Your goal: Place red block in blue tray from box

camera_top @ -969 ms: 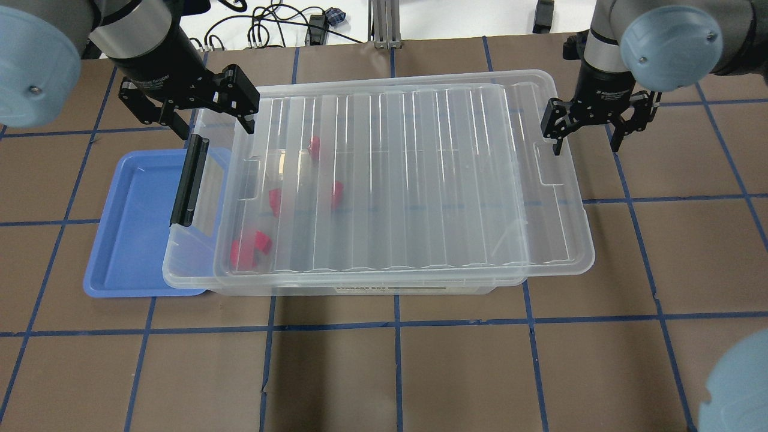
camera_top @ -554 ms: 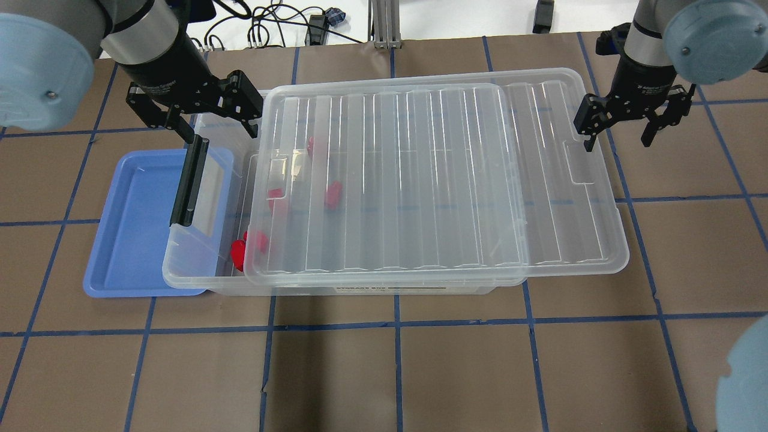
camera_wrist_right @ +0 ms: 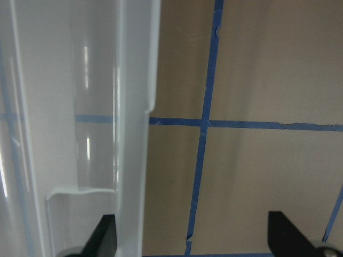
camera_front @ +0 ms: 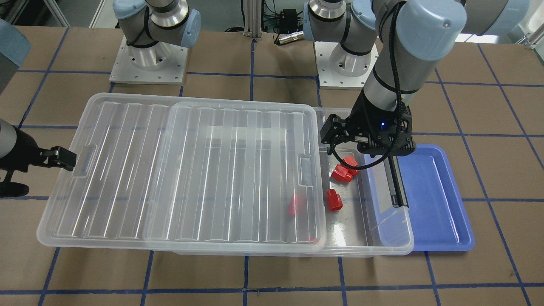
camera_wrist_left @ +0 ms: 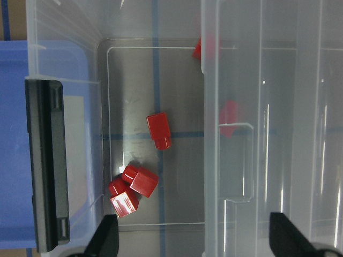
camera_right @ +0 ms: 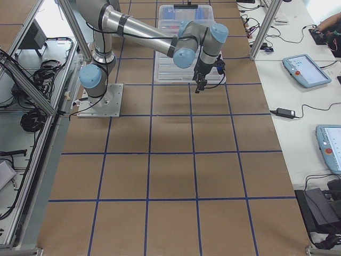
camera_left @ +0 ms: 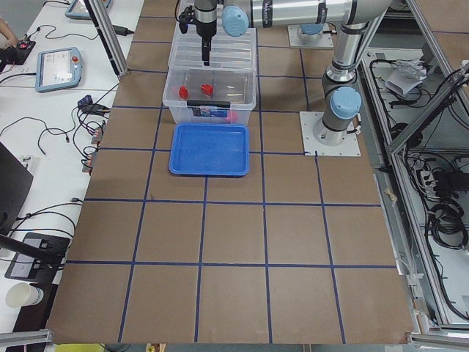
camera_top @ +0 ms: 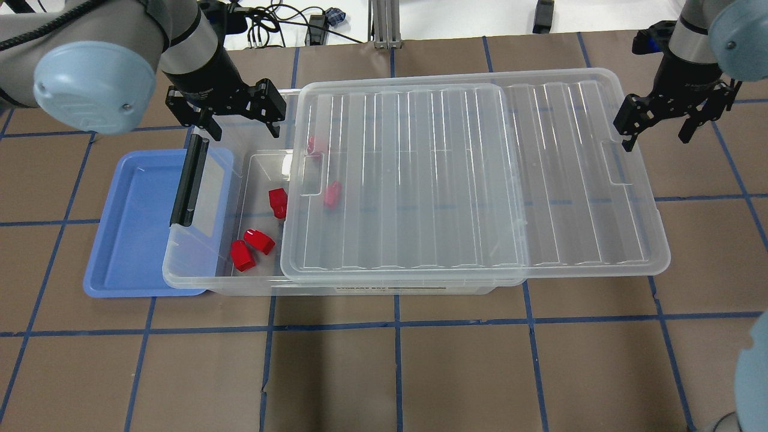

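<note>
The clear box (camera_top: 198, 264) has its ribbed lid (camera_top: 480, 180) slid toward the overhead view's right, so its left end is uncovered. Three red blocks (camera_top: 278, 203) (camera_top: 260, 240) (camera_top: 242, 256) lie in the uncovered part, also in the left wrist view (camera_wrist_left: 159, 130). Two more (camera_top: 332, 194) show through the lid. The blue tray (camera_top: 138, 228) lies empty beside the box's latch end. My left gripper (camera_top: 238, 123) hangs open and empty above the uncovered far end. My right gripper (camera_top: 655, 129) is open, one finger against the lid's right edge (camera_wrist_right: 134, 134).
The black latch bar (camera_top: 189, 182) stands on the box's end wall over the tray's edge. The lid overhangs the box's right end. Brown table with blue tape grid (camera_top: 396, 372) lies in front. Cables lie beyond the far edge.
The lid has slid further right, with the right gripper moving right at its edge. Three red blocks are now uncovered. The left gripper moved right, over the box's open end.
</note>
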`<control>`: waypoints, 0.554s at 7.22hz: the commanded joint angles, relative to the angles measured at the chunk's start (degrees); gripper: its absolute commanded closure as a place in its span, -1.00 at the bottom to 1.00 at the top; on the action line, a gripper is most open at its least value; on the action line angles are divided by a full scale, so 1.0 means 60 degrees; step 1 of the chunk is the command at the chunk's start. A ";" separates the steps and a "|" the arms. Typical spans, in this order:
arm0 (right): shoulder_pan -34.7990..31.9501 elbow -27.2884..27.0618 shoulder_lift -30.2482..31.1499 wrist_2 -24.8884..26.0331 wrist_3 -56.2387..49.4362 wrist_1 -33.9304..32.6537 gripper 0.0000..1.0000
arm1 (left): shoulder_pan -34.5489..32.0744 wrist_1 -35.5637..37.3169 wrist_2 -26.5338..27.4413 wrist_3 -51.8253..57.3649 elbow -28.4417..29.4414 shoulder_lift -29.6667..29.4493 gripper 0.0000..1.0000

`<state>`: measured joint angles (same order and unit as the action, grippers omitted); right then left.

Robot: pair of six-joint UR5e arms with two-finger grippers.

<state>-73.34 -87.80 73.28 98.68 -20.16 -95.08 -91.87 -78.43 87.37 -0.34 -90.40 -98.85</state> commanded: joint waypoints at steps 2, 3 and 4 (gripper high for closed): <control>0.0372 -0.0001 -0.0011 0.0004 -0.0579 -0.0033 -1.00 | 0.0018 0.1417 -0.0002 0.0652 -0.1133 -0.0107 -1.00; 0.0387 -0.0001 -0.0011 0.0004 -0.0580 -0.0033 -1.00 | 0.0033 0.1702 0.0027 0.0614 -0.1266 -0.0251 -1.00; 0.0416 -0.0001 -0.0011 0.0004 -0.0580 -0.0033 -1.00 | 0.0047 0.1835 0.0013 0.0396 -0.1630 -0.0325 -1.00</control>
<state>-71.08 -87.80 73.22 98.69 -23.53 -95.27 -91.71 -69.31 87.44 2.73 -97.90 -100.18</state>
